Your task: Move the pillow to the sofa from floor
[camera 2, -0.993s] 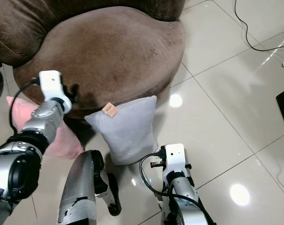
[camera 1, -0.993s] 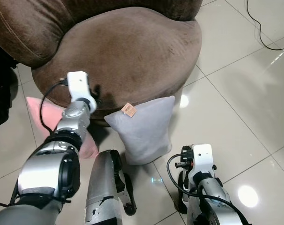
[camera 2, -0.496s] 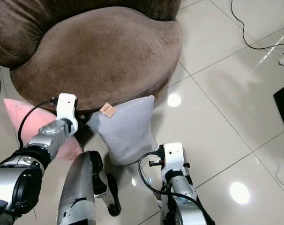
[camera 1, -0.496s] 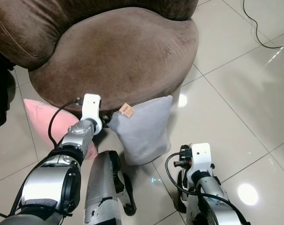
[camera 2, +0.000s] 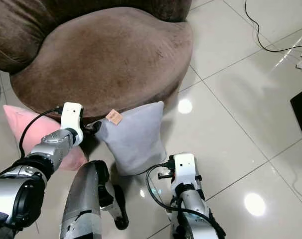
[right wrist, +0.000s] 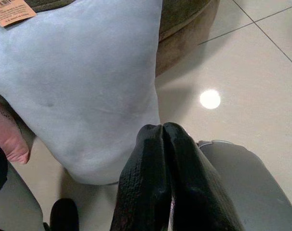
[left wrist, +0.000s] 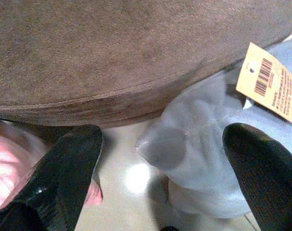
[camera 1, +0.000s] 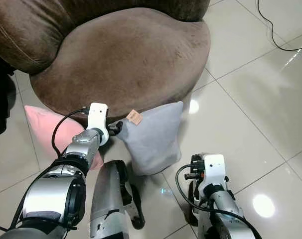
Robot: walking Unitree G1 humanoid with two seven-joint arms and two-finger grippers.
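The grey pillow [camera 1: 153,139] stood upright on the tiled floor [camera 1: 250,99], leaning against the front of the brown sofa [camera 1: 121,55], an orange tag [camera 1: 135,117] at its upper corner nearest the sofa. A pink pillow [camera 1: 54,132] lay on the floor beside the grey pillow, also against the sofa's base. The left hand [left wrist: 160,159] was at the grey pillow's tagged corner, its black fingers [left wrist: 64,168] spread wide open with the corner between them, not yet pinched. The right hand [right wrist: 165,183] hung low just in front of the grey pillow, its fingers pressed together and holding nothing. A black cable [camera 1: 280,40] lay on the floor well apart from the grey pillow.
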